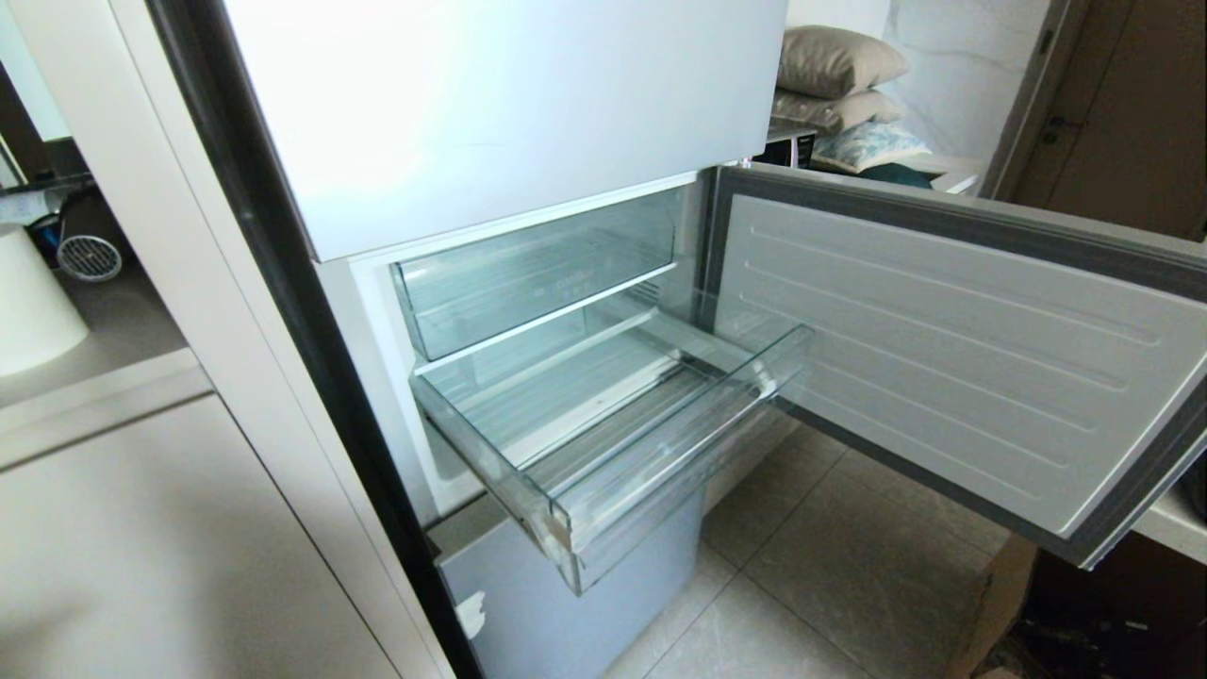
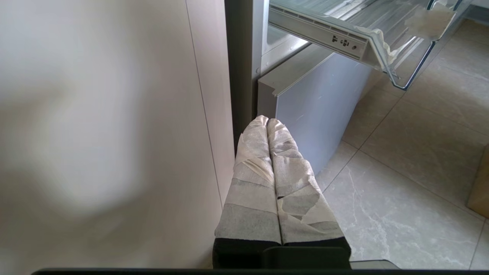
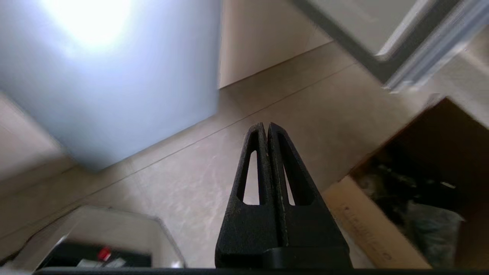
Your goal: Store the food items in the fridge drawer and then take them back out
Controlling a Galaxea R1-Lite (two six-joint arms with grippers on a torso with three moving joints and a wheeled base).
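Head view: the fridge drawer (image 1: 603, 443), a shallow clear-plastic bin with a thick front lip, stands pulled out from the fridge's middle compartment, nothing visible inside it. A second clear drawer (image 1: 528, 273) sits pushed in directly above it. The compartment door (image 1: 952, 349) is swung wide open to the right of the pulled-out drawer, its ribbed white inner face showing. Below the drawer lies the pale blue-grey lower fridge panel (image 1: 566, 604), closed. No food item appears in any of the 3 views. Neither arm enters the head view.

Left wrist view: the left gripper (image 2: 267, 121) hangs low beside the fridge, its 2 tape-wrapped fingers (image 2: 252, 183) pressed together and holding nothing. It points toward the corner where the lower fridge panel (image 2: 321, 103) meets a pale cabinet side (image 2: 114, 114). The front corner of the fridge drawer (image 2: 382, 42) juts out above and beyond the fingertips, well apart from them, a white side rail (image 2: 317, 34) running along it.

Right wrist view: the right gripper (image 3: 266, 126) points down at the tiled floor (image 3: 191, 179), its 2 black slotted fingers (image 3: 252, 198) clenched against each other with nothing between them. The lower fridge panel (image 3: 107, 84) is near on 1 side; an open cardboard box (image 3: 382, 233) with dark contents stands on the floor on the other. The edge of the open door (image 3: 382, 46) passes overhead. A grey-edged part with a dark inside (image 3: 110, 244) lies near the camera; what it is cannot be told.
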